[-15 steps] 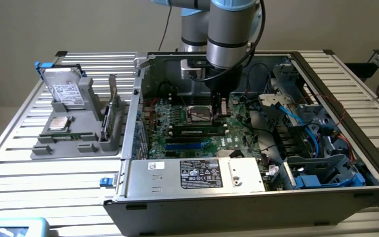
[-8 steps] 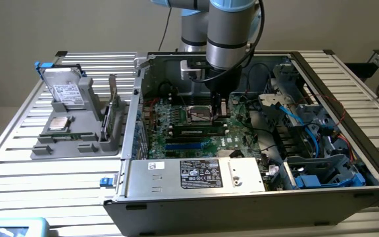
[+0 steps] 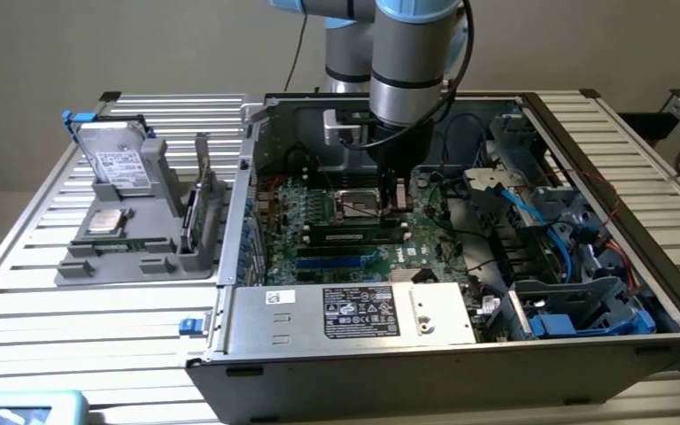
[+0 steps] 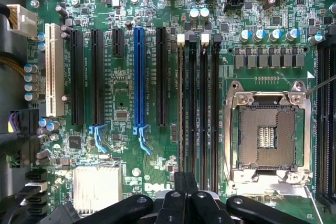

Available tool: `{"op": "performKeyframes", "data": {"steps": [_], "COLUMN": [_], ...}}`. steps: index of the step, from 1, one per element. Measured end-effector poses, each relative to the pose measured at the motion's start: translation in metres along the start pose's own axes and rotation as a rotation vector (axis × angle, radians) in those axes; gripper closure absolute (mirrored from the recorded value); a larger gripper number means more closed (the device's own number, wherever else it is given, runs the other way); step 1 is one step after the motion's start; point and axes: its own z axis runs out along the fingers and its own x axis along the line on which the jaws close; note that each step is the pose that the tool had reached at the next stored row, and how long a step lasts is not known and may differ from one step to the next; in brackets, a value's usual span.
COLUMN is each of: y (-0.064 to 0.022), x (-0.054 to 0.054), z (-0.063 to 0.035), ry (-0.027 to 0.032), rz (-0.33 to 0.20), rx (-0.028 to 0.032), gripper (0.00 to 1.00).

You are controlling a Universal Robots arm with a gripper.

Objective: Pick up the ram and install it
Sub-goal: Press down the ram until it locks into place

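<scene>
Ram [image 3: 352, 237], judged by its pale label, appears to stand edge-up in the memory slots [image 4: 198, 108] just beside the empty processor socket [image 4: 266, 132]; whether it is fully seated cannot be told. The pincer [image 3: 393, 205] hangs directly over these slots, clenched, with no part visible between its tips [image 4: 186, 195]. The open computer case [image 3: 623, 159] lies on its side, so the motherboard [image 4: 121, 93] faces upward for vertical access.
</scene>
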Motion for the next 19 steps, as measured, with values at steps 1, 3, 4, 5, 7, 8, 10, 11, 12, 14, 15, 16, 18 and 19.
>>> {"op": "performKeyframes", "data": {"steps": [1,3,4,5,7,8,10,11,12,14,15,16,18,19], "y": [0.0000,0.0000,0.0000,0.0000,0.0000,0.0000,0.0000,0.0000,0.0001,0.0001,0.0001,0.0001,0.0000,0.0001], "x": [0.0000,0.0000,-0.0001,-0.0001,-0.0001,-0.0001,-0.0001,-0.0001,0.0000,0.0000,0.0001,0.0002,0.0013,0.0016], "z": [0.0003,0.0007,0.0009,0.0010,0.0013,0.0015,0.0017,0.0018,0.0018,0.0020,0.0020,0.0021,0.0021,0.0021], "ry": [0.0000,0.0002,0.0002,0.0002,0.0002,0.0003,0.0004,0.0005,0.0006,0.0006,0.0006,0.0005,0.0005,0.0006], "rz": [0.000,0.000,0.000,0.000,0.000,0.000,0.000,0.000,0.000,0.000,0.000,0.000,0.000,0.000], "rx": [0.0002,0.0002,0.0003,0.0003,0.0003,0.0003,0.0003,0.0004,0.0003,0.0003,0.0004,0.0004,0.0004,0.0004], "gripper": [0.89,0.89,0.89,0.89,0.89,0.89,0.89,0.89,0.89,0.89,0.89,0.89,0.89,0.89]}}
